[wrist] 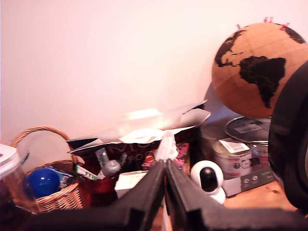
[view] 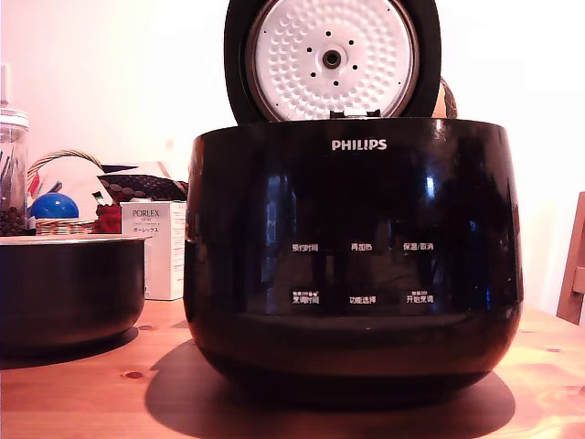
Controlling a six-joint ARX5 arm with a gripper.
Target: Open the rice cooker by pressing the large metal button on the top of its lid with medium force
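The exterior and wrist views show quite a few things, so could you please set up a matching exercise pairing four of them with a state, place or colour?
Things:
1. lid
2. fingers
3. blue ball
4. globe

Descriptions:
A. lying in the wicker basket
B. pressed together, holding nothing
C. brown with black continents
D. raised upright behind the rice cooker, white dimpled underside showing

Pairs: 1-D, 2-B, 3-A, 4-C

Glossy black rounded rice cooker [view: 353, 261] sits mid-counter on the pale wooden counter [view: 82, 393], its round black lid [view: 332, 59] upright behind. To the exterior view's left, a dark low pot [view: 69, 293]; behind that, a white box [view: 155, 247] and a wicker basket [view: 59, 224].
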